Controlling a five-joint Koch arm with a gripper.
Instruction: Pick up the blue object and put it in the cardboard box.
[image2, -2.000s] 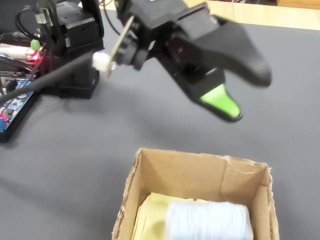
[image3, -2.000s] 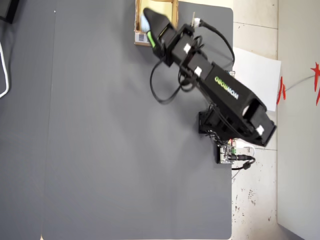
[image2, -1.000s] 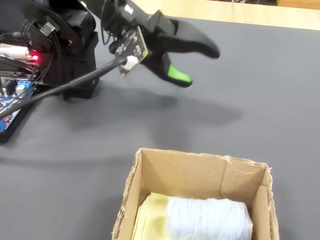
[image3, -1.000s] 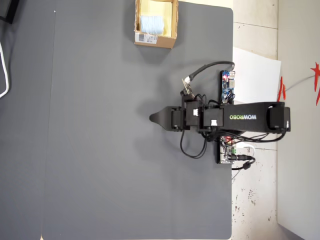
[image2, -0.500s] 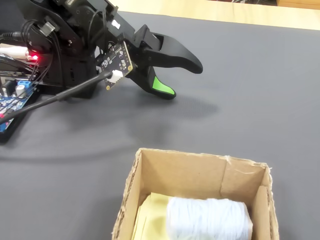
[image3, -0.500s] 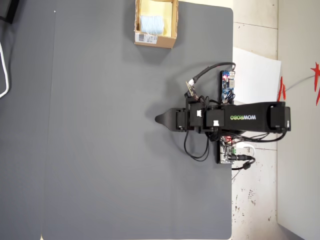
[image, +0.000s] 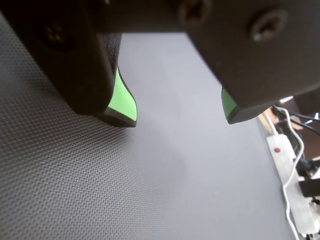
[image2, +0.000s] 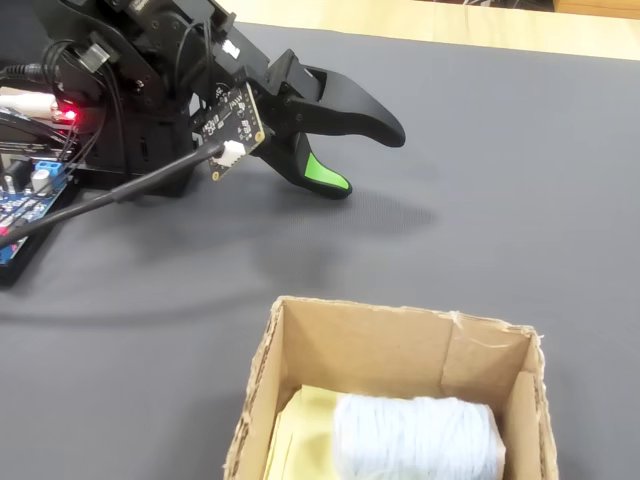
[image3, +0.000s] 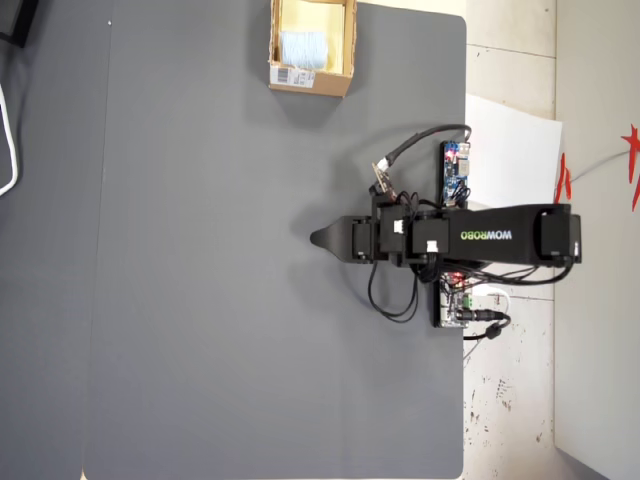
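Note:
The blue object (image2: 418, 437), a pale blue-white roll of yarn, lies inside the cardboard box (image2: 390, 350) at the bottom of the fixed view. From overhead the blue object (image3: 303, 46) rests in the cardboard box (image3: 305, 80) at the mat's top edge, white label on its near side. My gripper (image2: 370, 160) hovers low over the bare mat, well away from the box, open with nothing between its green-padded fingers (image: 122, 100). In the wrist view my gripper (image: 181, 120) frames only grey mat. Overhead, my gripper (image3: 322, 239) points left.
A dark grey mat (image3: 200, 300) covers the table. Beside the arm base lie a blue circuit board (image3: 456, 172) and cables (image3: 400, 300). A white paper sheet (image3: 515, 150) is right of the mat. A power strip (image: 292, 185) with white cord shows at the wrist view's right.

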